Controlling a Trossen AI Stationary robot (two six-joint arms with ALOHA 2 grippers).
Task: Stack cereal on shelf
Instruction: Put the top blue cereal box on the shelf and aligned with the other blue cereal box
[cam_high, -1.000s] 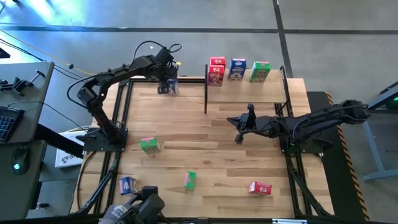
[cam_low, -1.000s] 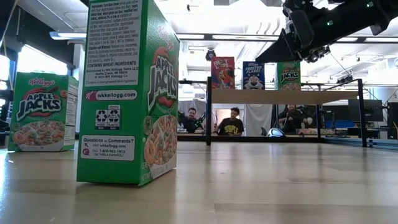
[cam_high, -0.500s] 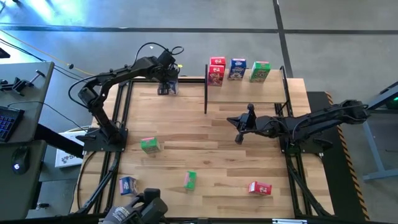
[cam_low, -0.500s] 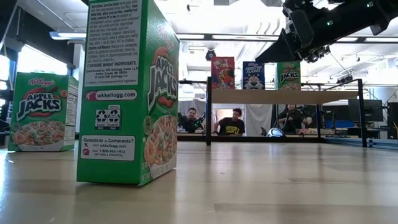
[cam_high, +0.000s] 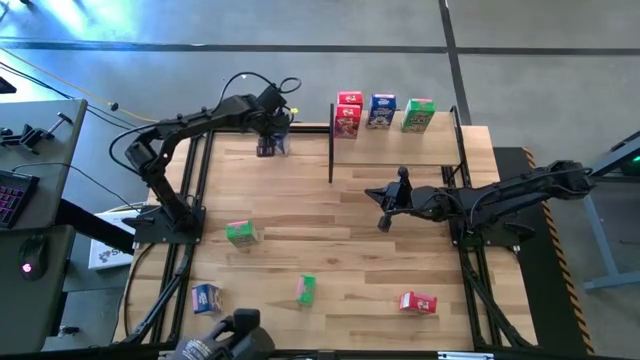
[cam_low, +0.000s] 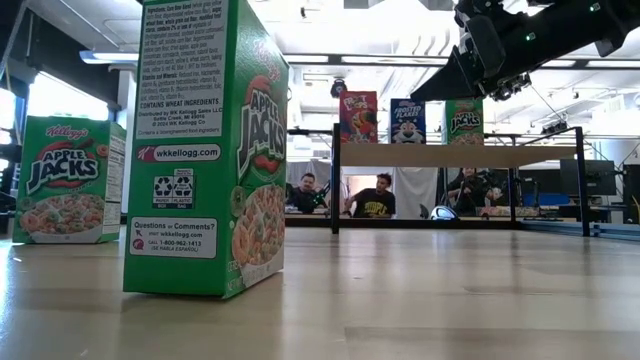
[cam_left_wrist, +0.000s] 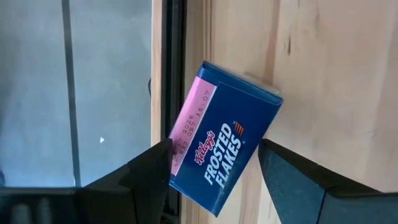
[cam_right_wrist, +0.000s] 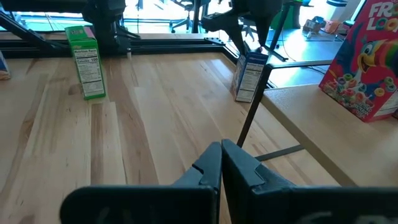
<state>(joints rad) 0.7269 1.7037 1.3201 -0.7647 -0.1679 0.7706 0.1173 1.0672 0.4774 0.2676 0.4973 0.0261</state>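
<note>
Left gripper (cam_high: 271, 146) at the far edge of the desk (cam_high: 330, 235), left of the shelf (cam_high: 395, 150); fingers straddle a blue Frosted Flakes box (cam_left_wrist: 222, 165) and look clamped on its sides, the box tilted in the wrist view. Whether it is lifted clear of the desk, cannot tell.

Right gripper (cam_high: 384, 222) waits mid-desk below the shelf, fingers pressed together, nothing held.

Done so far: four boxes upright on the shelf, two red (cam_high: 348, 113), one behind the other, then blue (cam_high: 381, 110), green (cam_high: 418, 114).

Left to do, by my count: the Frosted Flakes box in hand, plus four loose on the desk: a green box (cam_high: 239, 233) near the left arm's base, a second green (cam_high: 306, 289), a blue (cam_high: 206, 297) and a red (cam_high: 418, 302) along the near side. Only nine boxes counted. Nearly half done.
</note>
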